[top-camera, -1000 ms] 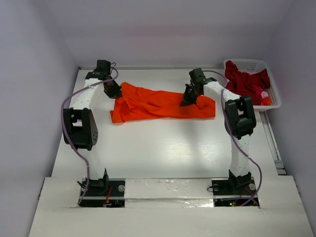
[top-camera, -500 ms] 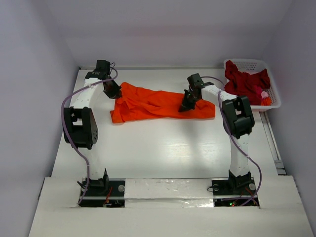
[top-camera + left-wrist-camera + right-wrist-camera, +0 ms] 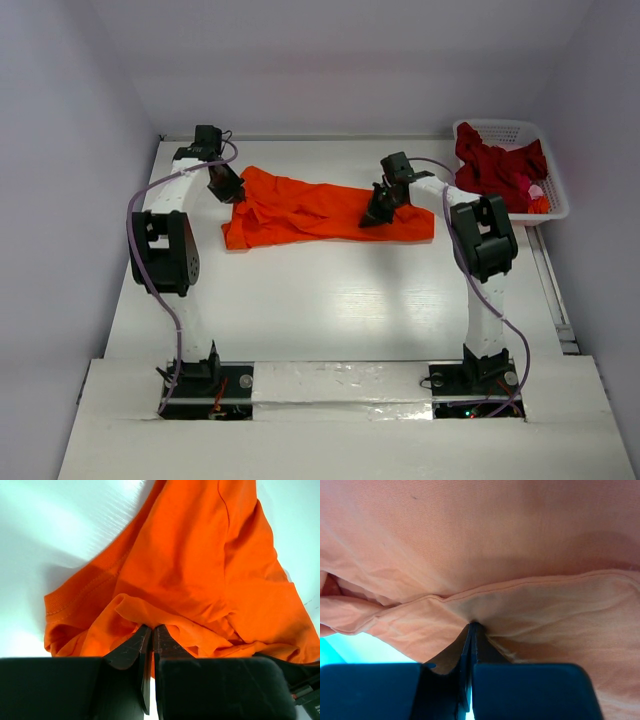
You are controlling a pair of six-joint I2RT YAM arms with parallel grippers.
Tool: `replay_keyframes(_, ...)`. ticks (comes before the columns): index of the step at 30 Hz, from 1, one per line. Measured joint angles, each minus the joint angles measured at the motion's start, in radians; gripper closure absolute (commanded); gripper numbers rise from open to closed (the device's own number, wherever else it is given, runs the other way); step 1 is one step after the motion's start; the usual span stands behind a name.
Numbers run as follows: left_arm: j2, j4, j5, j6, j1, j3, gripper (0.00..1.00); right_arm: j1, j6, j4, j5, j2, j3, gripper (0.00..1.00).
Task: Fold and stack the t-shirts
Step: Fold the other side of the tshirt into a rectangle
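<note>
1. The left fingers (image 3: 148,631) are pressed shut with a fold of orange cloth bunched at their tips, and I take that for a pinch on the orange t-shirt (image 3: 310,210). The right fingers (image 3: 470,630) are shut too, and a seamed edge of the same shirt puckers into their tips.
2. The orange t-shirt lies on the far half of the counter (image 3: 330,300), drawn out as a rumpled band with its long axis running left to right.
3. The left fingers (image 3: 230,188) hold its left end, between the two corners. The right fingers (image 3: 375,213) hold it towards the right end, with a little cloth lying beyond them. The shirt spans the space between the two arms, so any spreading or folding turns on that left-right line.
4. The red t-shirt (image 3: 495,165) is heaped in the white basket (image 3: 556,205) at the far right corner, well apart from the orange one. The right arm is the nearer to it.
5. Counted: two t-shirts, one orange and one dark red; one basket; two arms.
6. Small scraps of pink and orange show at the near side of the basket, and I cannot tell what they belong to.
</note>
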Motion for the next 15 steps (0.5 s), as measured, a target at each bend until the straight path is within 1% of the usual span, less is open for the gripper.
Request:
replay_keyframes(11,0.068,0.016,0.016,0.000,0.034,0.017,0.95,0.000,0.000,0.031,-0.001,-0.014,-0.031,1.00)
replay_keyframes(13,0.078,0.018,0.022,0.000,0.047,0.024,0.88,0.000,0.000,0.040,-0.003,-0.020,-0.041,1.00)
replay_keyframes(14,0.083,0.018,0.024,0.000,0.054,0.029,0.81,0.000,0.000,0.045,-0.003,-0.022,-0.047,1.00)
replay_keyframes(15,0.088,0.019,0.026,0.000,0.061,0.037,0.69,0.000,0.000,0.051,-0.003,-0.025,-0.053,1.00)
